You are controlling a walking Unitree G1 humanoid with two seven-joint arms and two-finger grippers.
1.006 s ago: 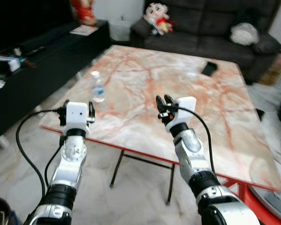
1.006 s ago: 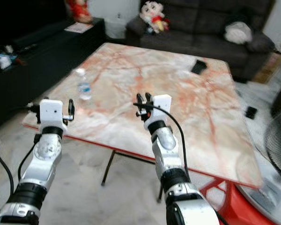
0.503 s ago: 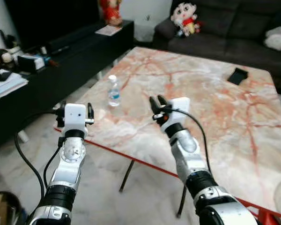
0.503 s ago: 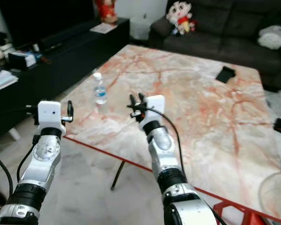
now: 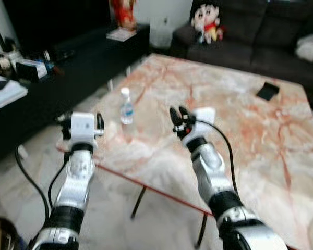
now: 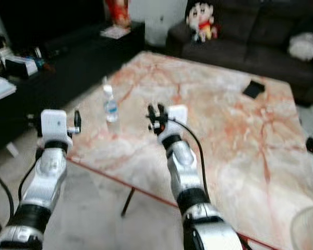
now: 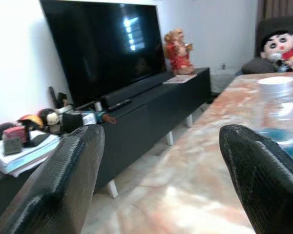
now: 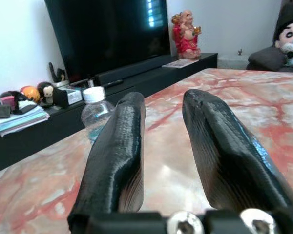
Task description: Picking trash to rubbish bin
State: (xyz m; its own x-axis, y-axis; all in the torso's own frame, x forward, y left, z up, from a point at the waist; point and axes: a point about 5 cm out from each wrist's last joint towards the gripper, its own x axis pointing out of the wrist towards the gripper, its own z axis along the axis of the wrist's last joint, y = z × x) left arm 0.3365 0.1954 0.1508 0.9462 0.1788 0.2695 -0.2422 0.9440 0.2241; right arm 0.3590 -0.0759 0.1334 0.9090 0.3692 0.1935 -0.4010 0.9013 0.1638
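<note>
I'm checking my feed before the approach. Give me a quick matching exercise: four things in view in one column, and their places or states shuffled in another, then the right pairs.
Things:
1. water bottle
2. left gripper
3. black flat object
4. plush doll

Places or states:
A. on the dark sofa
B. lying on the far right part of the marble table
C. standing upright near the table's left edge
D. fingers spread wide, off the table's left corner

Pairs: 1-C, 2-D, 3-B, 4-A
</note>
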